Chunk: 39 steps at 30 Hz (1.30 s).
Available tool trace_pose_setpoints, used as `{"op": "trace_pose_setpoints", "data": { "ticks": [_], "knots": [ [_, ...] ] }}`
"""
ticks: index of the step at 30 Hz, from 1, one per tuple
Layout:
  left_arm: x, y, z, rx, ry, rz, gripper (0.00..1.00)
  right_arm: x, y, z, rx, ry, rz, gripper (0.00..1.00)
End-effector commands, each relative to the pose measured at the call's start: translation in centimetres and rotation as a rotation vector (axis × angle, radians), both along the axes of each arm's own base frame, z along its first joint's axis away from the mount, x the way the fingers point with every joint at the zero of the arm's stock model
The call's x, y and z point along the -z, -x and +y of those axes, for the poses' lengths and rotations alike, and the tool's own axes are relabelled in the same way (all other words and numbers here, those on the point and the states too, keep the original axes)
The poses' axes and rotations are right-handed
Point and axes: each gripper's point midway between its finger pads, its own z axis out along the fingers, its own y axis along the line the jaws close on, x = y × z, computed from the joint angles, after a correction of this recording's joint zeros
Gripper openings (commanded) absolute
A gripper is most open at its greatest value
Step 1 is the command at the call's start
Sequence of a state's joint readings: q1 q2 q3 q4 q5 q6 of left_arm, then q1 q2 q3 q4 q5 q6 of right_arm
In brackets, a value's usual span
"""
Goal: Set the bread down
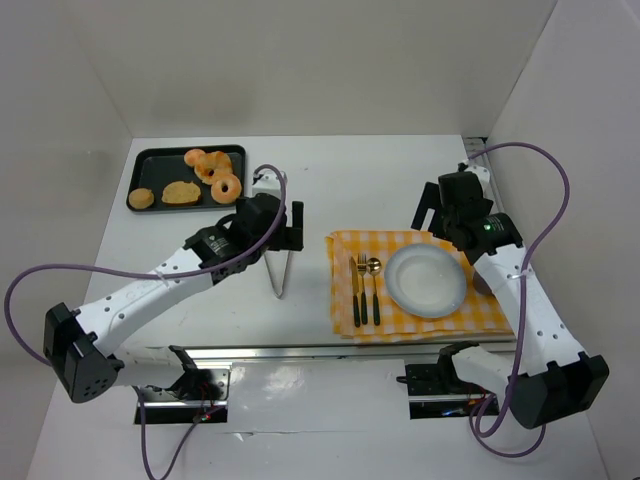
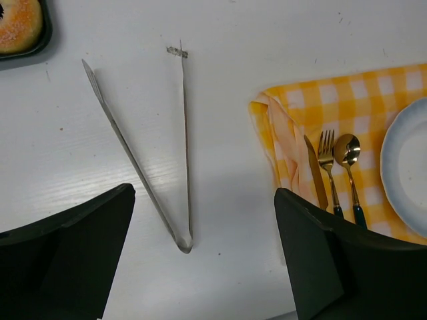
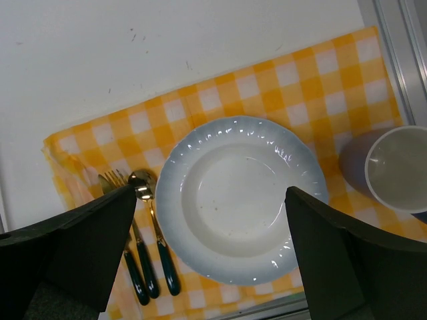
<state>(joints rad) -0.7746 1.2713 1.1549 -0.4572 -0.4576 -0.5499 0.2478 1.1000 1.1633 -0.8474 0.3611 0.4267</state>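
Two arms reach out over the white surface [image 1: 400, 170], and from my station I see neither one carrying anything. The left pincer [image 2: 203, 193] hangs above the tongs with its fingers spread wide, gripping nothing and touching nothing. The right pincer [image 3: 210, 193] hovers over the plate, spread just as wide and just as empty.

A yellow checked cloth [image 1: 345, 310] lies on the right half, its left edge rumpled. At the far left sits a black tray [image 1: 160, 165], its long side running left to right. A pale blue plate [image 1: 427, 280] rests on the cloth, with a few small specks in its bowl.

Metal tongs [image 2: 185, 133] lie on the surface between tray and cloth, splayed in a V. Their hinge is toward the arm bases, their tips toward the far wall, and their long axis runs near to far. A whitish cup [image 3: 399, 167] stands upright on the cloth just right of the plate.

All the bread [image 1: 226, 188] is in the tray, five pieces by my count. The flat slice [image 1: 181, 192] lies by the tray's near edge, long axis left to right, with a small round piece [image 1: 141, 198] just left of it. Two ring-shaped pieces [image 1: 212, 166] and a small round one without a hole cluster at the right end; being round, they point no particular way.

A knife [image 2: 315, 173], fork [image 2: 327, 160] and spoon [image 2: 347, 150] lie side by side on the cloth left of the plate, handles toward the arm bases.
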Motion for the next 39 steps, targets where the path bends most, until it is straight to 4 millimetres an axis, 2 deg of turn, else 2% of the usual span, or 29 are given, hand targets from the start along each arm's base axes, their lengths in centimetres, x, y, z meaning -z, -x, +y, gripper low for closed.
{"op": "trace_pose_setpoints", "data": {
  "ticks": [1, 5, 9, 12, 20, 22, 23, 25, 27, 30, 34, 36, 38, 39],
  "knots": [
    [-1.8, -0.4, 0.5, -0.037, 0.012, -0.054, 0.99, -1.5, -0.7, -0.1, 0.019, -0.020, -0.081, 1.00],
    [-2.1, -0.2, -0.9, 0.019, 0.051, -0.016, 0.99, -1.5, -0.7, -0.3, 0.027, -0.013, -0.082, 1.00],
    [-1.1, 0.4, -2.1, 0.094, 0.070, 0.006, 0.98, -1.8, -0.6, -0.5, 0.035, -0.009, -0.093, 1.00],
    [-0.3, -0.1, -2.0, 0.047, 0.075, 0.024, 0.98, -1.8, -0.6, -0.5, 0.035, -0.009, -0.093, 1.00],
    [5.5, 1.3, -0.2, -0.072, -0.001, 0.171, 0.99, -1.1, -0.4, -0.6, 0.035, -0.004, -0.075, 1.00],
    [7.2, 2.2, -0.6, -0.053, 0.008, 0.231, 0.99, -1.1, -0.4, -0.6, 0.035, -0.004, -0.075, 1.00],
    [8.7, 2.7, -0.6, -0.043, -0.003, 0.259, 0.99, -1.1, -0.4, -0.6, 0.035, -0.004, -0.075, 1.00],
    [10.0, 3.0, -1.5, -0.026, 0.030, 0.273, 0.99, -0.8, -0.3, -0.8, 0.041, 0.004, -0.068, 1.00],
    [12.2, 3.6, -1.1, -0.047, 0.012, 0.312, 0.99, -0.7, -0.3, -0.6, 0.032, -0.004, -0.066, 1.00],
    [13.7, 3.8, -1.3, -0.066, 0.007, 0.332, 0.99, -0.7, -0.9, -0.4, 0.032, -0.003, -0.064, 1.00],
    [16.8, 4.5, 0.6, -0.211, -0.080, 0.425, 0.99, -0.9, -1.1, -0.4, 0.032, -0.001, -0.057, 1.00],
    [18.1, 4.4, 0.7, -0.232, -0.109, 0.446, 0.99, -0.9, -1.1, -0.4, 0.032, -0.001, -0.057, 1.00],
    [18.5, 4.0, 0.5, -0.236, -0.101, 0.456, 0.99, -0.9, -1.1, -0.4, 0.032, -0.001, -0.057, 1.00],
    [18.9, 3.3, 0.7, -0.243, -0.102, 0.463, 0.99, -0.9, -1.1, -0.4, 0.032, -0.001, -0.057, 1.00]
  ]
}}
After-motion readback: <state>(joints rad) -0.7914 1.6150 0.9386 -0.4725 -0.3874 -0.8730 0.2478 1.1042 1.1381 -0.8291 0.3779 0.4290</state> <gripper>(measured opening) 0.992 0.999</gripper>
